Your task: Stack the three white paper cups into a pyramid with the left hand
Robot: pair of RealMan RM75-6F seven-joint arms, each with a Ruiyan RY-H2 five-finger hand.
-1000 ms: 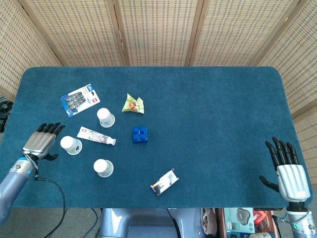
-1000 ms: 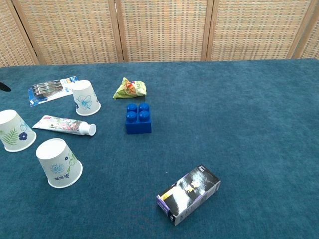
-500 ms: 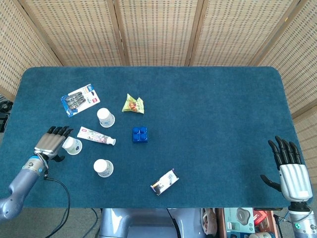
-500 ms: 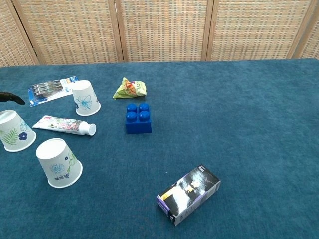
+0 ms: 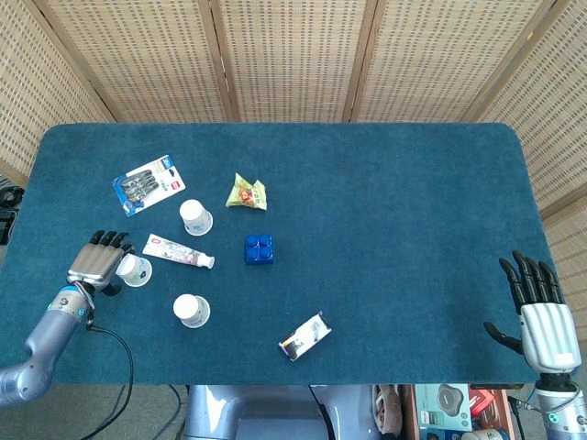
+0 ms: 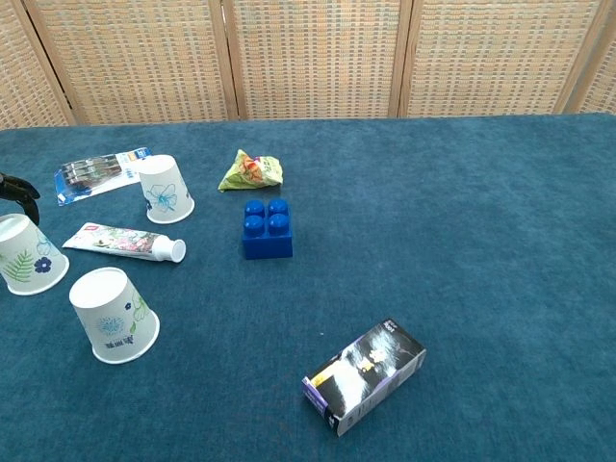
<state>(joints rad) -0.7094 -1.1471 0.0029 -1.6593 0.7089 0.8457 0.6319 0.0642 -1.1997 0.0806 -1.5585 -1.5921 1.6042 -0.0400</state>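
Overhead, the left hand [image 5: 95, 263] reaches the leftmost paper cup [image 5: 134, 269], fingers [image 5: 112, 238] draped beside it; whether they grip it cannot be told. Two more cups [image 5: 195, 216] [image 5: 191, 310] stand apart on the blue worktop [image 5: 385, 211], so no stacking is done. The right hand [image 5: 538, 312] rests apart, fingers spread.

From the chest, the floral-printed cups [image 6: 27, 253] [image 6: 165, 189] [image 6: 112, 316] sit upside down; no writing is legible.

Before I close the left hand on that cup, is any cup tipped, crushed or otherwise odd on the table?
Nothing stands out. All three cups stand upside down and apart: the far cup, the near cup and the left cup, which the left hand is against. The toothpaste tube lies between them, touching none that I can see.
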